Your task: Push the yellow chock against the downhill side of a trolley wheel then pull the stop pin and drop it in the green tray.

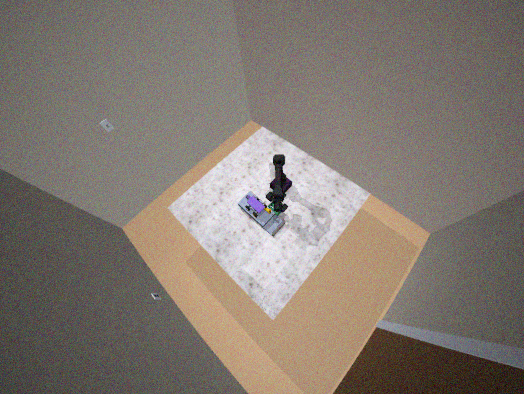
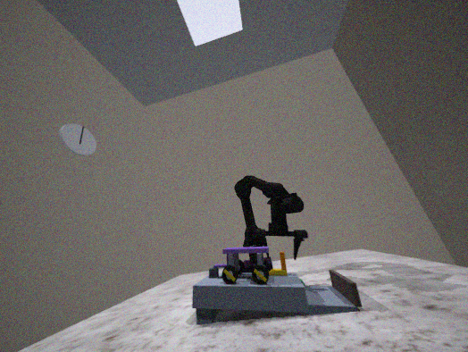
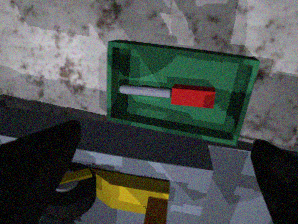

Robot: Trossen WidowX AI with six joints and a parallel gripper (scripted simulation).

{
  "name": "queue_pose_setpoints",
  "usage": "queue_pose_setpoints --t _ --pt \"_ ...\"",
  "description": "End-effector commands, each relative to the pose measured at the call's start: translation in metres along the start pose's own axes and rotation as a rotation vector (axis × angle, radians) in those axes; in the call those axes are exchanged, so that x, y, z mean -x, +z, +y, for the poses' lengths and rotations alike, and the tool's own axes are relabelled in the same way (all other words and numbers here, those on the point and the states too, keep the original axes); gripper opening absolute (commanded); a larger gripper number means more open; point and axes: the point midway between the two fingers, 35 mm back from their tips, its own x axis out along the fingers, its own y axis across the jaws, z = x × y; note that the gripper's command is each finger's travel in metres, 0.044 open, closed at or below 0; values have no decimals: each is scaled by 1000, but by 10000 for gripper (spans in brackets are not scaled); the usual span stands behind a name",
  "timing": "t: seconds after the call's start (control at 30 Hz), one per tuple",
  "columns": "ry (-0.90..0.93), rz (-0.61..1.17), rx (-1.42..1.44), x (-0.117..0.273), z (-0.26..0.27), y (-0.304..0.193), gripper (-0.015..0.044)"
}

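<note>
The trolley, with a purple deck, stands on the grey ramp. The yellow chock sits at the downhill side of a far-side wheel and appears to touch it; its orange handle stands upright. The stop pin lies flat in the green tray, its red head to the right and its grey shank to the left in the wrist view. My gripper is wide open and empty, above the ramp's tray-side edge. The chock's black base is not clearly visible.
A brown end board stands at the foot of the ramp. The tray lies on the speckled table top beside the ramp's long edge. The orange handle rises near my fingers, and the trolley is close on the uphill side.
</note>
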Motion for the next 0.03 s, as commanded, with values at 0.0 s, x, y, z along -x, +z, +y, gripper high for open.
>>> queue_pose_setpoints --t 0.0 --pt "-7 5 -4 15 0 -2 440"
